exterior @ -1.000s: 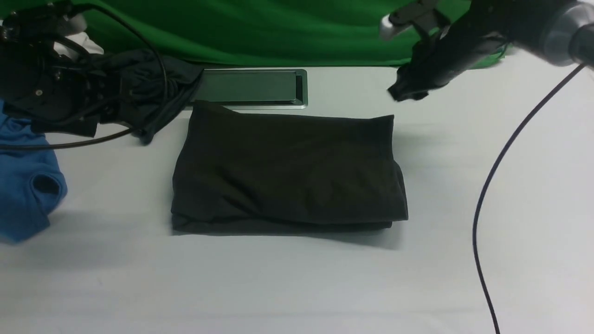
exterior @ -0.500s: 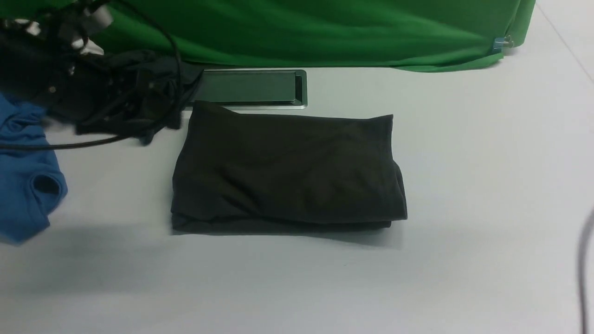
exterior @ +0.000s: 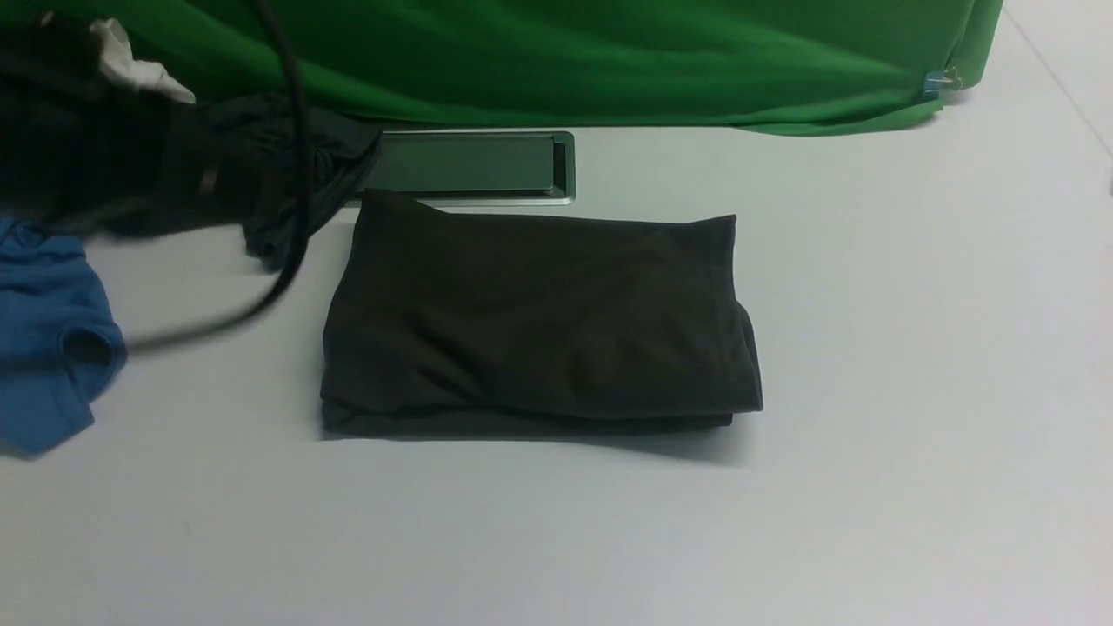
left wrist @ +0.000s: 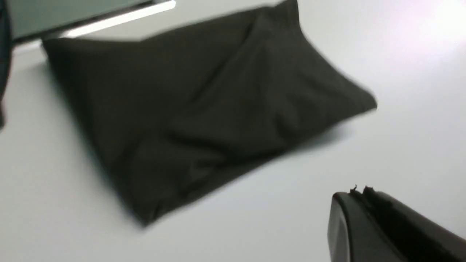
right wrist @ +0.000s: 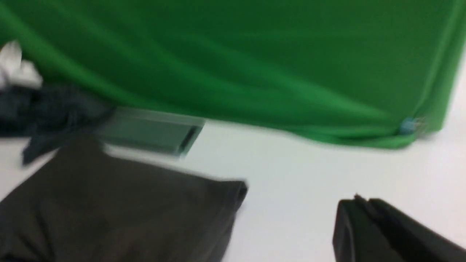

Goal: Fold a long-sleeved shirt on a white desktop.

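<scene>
long-sleeved shirt [exterior: 535, 322] folded, no print readable; left claw [left wrist: 358, 194], right claw [right wrist: 358, 203] clenched, empty.

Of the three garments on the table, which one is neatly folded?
The long-sleeved shirt, a flat dark rectangle mid-table; the charcoal garment and blue shirt lie crumpled.

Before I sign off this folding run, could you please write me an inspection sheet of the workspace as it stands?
Surface: white desktop, grey cable hatch at the back.
Job's things: long-sleeved shirt folded into a flat rectangle, its far-left corner at the hatch.
Clutter: blue shirt at the left edge; charcoal garment beside the hatch; white scrap.
Grippers: left gripper and right gripper shut, holding nothing, clear of the shirt.
Cables: black cable across the charcoal garment.
Surroundings: green backdrop.
</scene>
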Controlling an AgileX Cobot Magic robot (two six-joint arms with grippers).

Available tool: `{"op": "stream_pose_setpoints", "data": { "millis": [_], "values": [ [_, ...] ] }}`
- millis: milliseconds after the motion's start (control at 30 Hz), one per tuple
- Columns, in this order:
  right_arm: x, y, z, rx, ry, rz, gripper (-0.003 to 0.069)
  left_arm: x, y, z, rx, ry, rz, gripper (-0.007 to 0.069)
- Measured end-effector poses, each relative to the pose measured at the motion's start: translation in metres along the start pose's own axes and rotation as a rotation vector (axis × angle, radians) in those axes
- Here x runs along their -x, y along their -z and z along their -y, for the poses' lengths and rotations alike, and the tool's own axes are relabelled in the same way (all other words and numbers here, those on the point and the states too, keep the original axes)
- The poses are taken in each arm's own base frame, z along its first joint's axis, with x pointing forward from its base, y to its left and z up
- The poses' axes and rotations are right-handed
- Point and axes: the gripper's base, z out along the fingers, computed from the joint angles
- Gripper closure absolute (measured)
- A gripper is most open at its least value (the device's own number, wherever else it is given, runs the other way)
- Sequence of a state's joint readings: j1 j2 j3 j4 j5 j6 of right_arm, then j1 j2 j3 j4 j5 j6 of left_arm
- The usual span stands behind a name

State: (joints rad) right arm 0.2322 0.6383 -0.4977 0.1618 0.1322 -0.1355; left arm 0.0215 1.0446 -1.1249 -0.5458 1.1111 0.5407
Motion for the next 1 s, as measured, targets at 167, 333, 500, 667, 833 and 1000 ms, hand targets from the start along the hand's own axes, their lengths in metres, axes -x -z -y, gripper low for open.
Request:
{"op": "stream_pose_setpoints", "data": {
  "millis": [167, 333, 500, 667, 833, 1000],
  "values": [
    [-0.053, 0.027, 0.005, -0.039, -0.003, 0.200, 0.0643, -0.061, 0.016, 0.016, 0.115, 0.027, -0.006, 0.0608],
    [-0.075, 0.039, 0.007, -0.060, -0.013, 0.325, 0.0636, -0.115, 0.027, 0.032, 0.186, 0.014, 0.104, 0.0608],
    [-0.073, 0.041, 0.008, -0.060, -0.042, 0.355, 0.0613, -0.135, 0.048, 0.047, 0.241, -0.048, 0.277, 0.0608],
    [-0.074, 0.040, 0.008, -0.034, -0.187, 0.352, 0.0598, -0.143, 0.061, 0.056, 0.268, -0.082, 0.377, 0.0608],
    [-0.074, 0.040, 0.008, -0.027, -0.227, 0.352, 0.0585, -0.145, 0.061, 0.057, 0.269, -0.085, 0.384, 0.0608],
    [-0.074, 0.040, 0.008, -0.026, -0.232, 0.352, 0.0577, -0.145, 0.061, 0.057, 0.269, -0.085, 0.384, 0.0606]
  ]
}}
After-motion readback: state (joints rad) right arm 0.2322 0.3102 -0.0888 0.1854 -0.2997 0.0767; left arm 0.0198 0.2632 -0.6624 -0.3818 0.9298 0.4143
